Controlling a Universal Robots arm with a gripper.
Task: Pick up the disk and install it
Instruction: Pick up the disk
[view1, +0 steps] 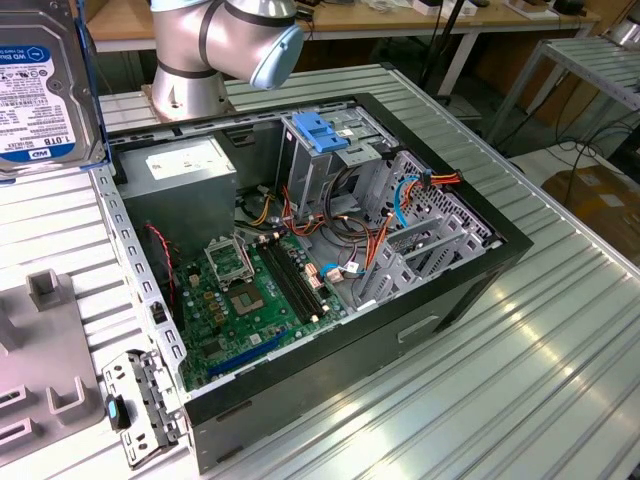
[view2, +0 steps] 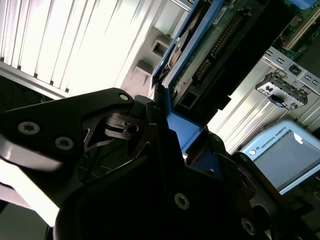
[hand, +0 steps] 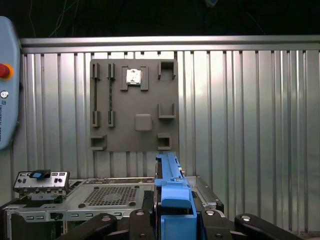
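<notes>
The disk (view1: 45, 90), a silver hard drive with a white-and-blue label and blue side rails, hangs in the air at the exterior view's upper left, above the table beside the open computer case (view1: 480, 270). In both wrist views my gripper (hand: 172, 222) (view2: 165, 130) is shut on it. Black fingers (hand: 105, 225) clamp the blue rail (hand: 172, 192), and the drive's green circuit board (view2: 220, 45) faces the second wrist camera. The metal drive cage (view1: 320, 135) with its blue top latch stands inside the case, well away from the disk.
Inside the case are a grey power-supply box (view1: 190, 175), a green motherboard (view1: 250, 300) and loose cables (view1: 400, 210). A grey fixture plate (hand: 132, 112) lies on the ribbed table (view1: 560, 370). A teach pendant (hand: 7, 80) sits beside it. The arm's base (view1: 190, 70) stands behind the case.
</notes>
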